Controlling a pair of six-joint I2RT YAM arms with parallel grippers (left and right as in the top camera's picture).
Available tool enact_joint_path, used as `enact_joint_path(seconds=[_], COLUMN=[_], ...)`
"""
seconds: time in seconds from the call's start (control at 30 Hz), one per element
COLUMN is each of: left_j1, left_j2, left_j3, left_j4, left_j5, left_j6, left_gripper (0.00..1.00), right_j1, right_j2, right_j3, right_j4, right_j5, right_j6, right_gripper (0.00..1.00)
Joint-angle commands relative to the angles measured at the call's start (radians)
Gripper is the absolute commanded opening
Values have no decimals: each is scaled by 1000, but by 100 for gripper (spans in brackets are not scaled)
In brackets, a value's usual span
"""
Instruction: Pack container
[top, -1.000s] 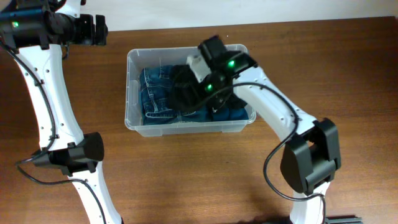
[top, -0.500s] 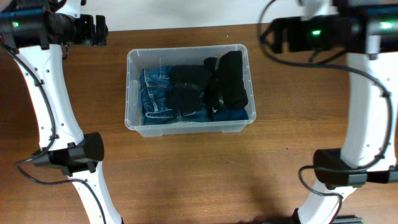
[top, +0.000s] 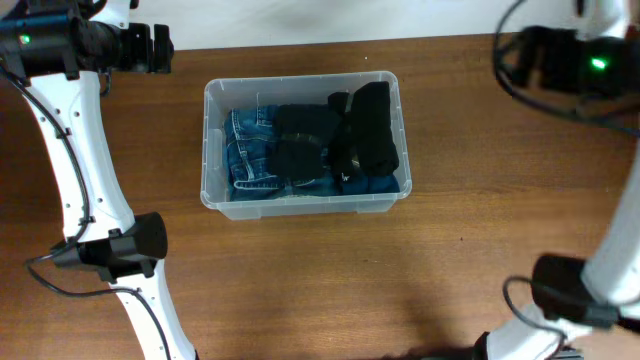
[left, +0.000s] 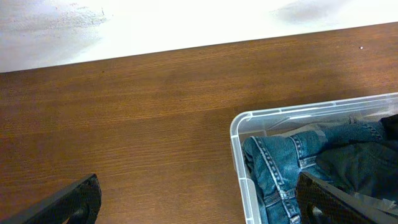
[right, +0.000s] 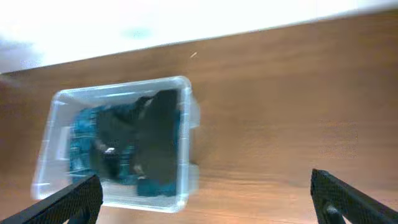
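Observation:
The container (top: 212, 93) is a clear plastic tub in the middle of the wooden table. It holds folded blue jeans (top: 255, 155) on the left and black clothing (top: 365, 125) on top at the right. My left gripper (top: 160, 48) is open and empty, held high beyond the tub's far-left corner; its wrist view shows the tub's corner (left: 239, 121) and the jeans (left: 280, 162). My right gripper (top: 510, 55) is open and empty, raised far to the right of the tub. The right wrist view shows the whole tub (right: 186, 84), blurred, below it.
The bare brown tabletop (top: 330, 280) surrounds the tub. A white wall or surface (left: 186, 18) runs along the table's far edge. The arms' bases stand at the front left (top: 120, 250) and front right (top: 570, 290).
My right arm has pulled out of the tub, where it was over the black clothing, and swung up and far to the right. The black clothing lies in the tub. The left arm has not moved.

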Motion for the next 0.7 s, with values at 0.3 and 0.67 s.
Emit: enact_joint_path(seconds=[0.3,0.67], left_j1=[6,6], left_j2=[-4,-4], left_j3=[-2,-2], left_j4=[2,2], left_j5=[-3,-3], left_j6=[-8,-8], left_gripper=[99,99], right_j1=[-41,129], right_j2=[-771,-1382], right_j3=[-789,-1995], right_j4=[586,1485], right_j5=[14,-36], right_j6=[-291,-291], right_gripper=[98,98])
